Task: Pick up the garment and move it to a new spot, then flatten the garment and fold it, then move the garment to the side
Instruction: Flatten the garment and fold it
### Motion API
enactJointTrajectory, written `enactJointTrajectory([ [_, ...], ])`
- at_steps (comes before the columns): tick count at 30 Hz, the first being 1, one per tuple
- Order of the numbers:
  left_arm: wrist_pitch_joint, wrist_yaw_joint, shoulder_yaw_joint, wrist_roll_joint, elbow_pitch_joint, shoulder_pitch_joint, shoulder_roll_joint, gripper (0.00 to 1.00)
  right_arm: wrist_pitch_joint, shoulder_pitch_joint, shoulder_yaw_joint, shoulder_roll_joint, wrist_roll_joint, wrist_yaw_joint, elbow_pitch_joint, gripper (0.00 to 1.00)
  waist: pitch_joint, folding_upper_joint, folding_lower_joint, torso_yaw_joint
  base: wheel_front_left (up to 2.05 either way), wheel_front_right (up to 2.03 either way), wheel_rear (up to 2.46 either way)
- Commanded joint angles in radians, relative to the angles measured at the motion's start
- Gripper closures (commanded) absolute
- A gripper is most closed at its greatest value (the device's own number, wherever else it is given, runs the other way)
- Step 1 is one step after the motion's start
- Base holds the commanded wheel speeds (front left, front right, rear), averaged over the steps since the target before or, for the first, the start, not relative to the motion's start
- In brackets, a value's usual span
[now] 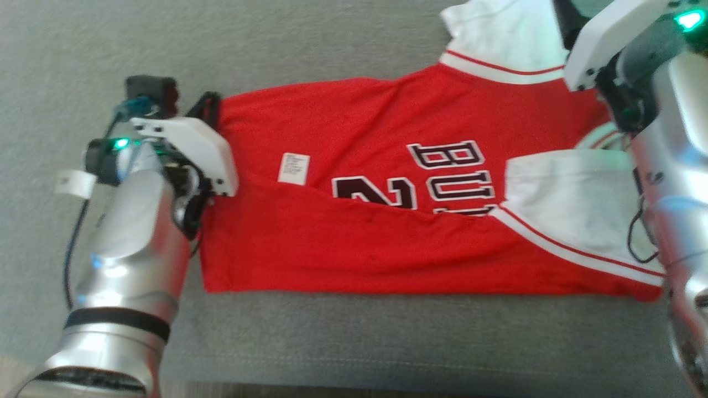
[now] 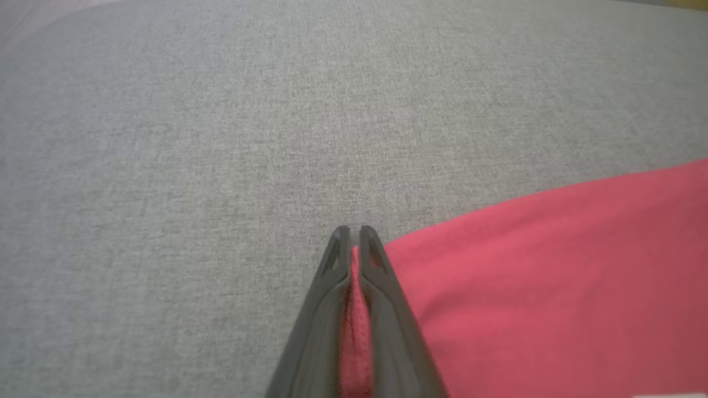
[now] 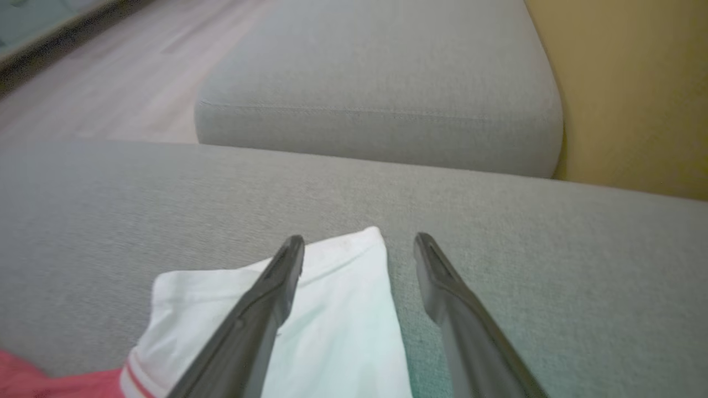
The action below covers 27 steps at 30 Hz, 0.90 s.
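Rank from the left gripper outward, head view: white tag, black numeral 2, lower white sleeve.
1. white tag, just right of the left gripper, on the red jersey.
2. black numeral 2, mid-jersey.
3. lower white sleeve, far right.

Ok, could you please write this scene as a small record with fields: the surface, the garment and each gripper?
surface: grey cushion
garment: red jersey lying on the cushion, its near part folded over the black lettering, white tag facing up
left gripper: shut on the jersey's red edge
right gripper: open, fingers either side of the white sleeve corner; contact unclear
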Motion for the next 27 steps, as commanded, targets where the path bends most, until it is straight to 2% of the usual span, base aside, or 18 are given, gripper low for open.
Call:
enactJointTrajectory([
  [1,0.003,-0.005,0.003,0.001,-0.002,-0.001,0.018,1.00,0.013,-0.040,-0.006,-0.002,-0.016,0.003,0.007,0.00,0.021,0.0000,-0.0001,0.041,0.00,0.00,0.00],
  [9,-0.021,-0.017,-0.053,-0.013,-0.009,-0.040,-0.030,1.00,0.041,-0.144,-0.065,-0.031,-0.104,0.003,0.207,0.00,0.064,0.0000,-0.0001,0.119,0.00,0.00,0.00],
  [16,-0.039,-0.016,-0.093,-0.040,-0.013,-0.065,-0.041,1.00,0.029,-0.198,-0.097,-0.049,-0.191,0.003,0.311,0.00,0.088,0.0000,-0.0001,0.145,0.00,0.00,0.00],
  [17,-0.040,-0.016,-0.098,-0.045,-0.012,-0.067,-0.042,1.00,0.029,-0.203,-0.098,-0.047,-0.199,0.003,0.321,0.05,0.090,0.0000,-0.0001,0.147,0.00,0.00,0.00],
  [18,-0.041,-0.015,-0.102,-0.049,-0.011,-0.070,-0.042,1.00,0.026,-0.210,-0.103,-0.045,-0.203,0.003,0.330,0.17,0.093,0.0000,-0.0001,0.148,0.00,0.00,0.00],
  [20,-0.043,-0.013,-0.109,-0.059,-0.010,-0.075,-0.042,1.00,0.031,-0.222,-0.099,-0.036,-0.215,0.003,0.347,0.80,0.099,0.0000,-0.0001,0.148,0.00,0.00,0.00],
  [21,-0.043,-0.013,-0.109,-0.059,-0.010,-0.075,-0.042,1.00,0.031,-0.222,-0.099,-0.036,-0.215,0.003,0.347,0.80,0.099,0.0000,-0.0001,0.148,0.00,0.00,0.00],
  [22,-0.044,-0.012,-0.112,-0.063,-0.009,-0.079,-0.043,1.00,0.033,-0.228,-0.101,-0.034,-0.219,0.003,0.354,1.00,0.102,0.0000,-0.0001,0.147,0.00,0.00,0.00],
  [27,-0.080,0.001,-0.119,-0.075,-0.012,-0.102,-0.043,1.00,-0.013,-0.261,-0.124,-0.049,-0.251,0.003,0.363,1.00,0.112,0.0000,-0.0001,0.139,0.00,0.00,0.00],
])
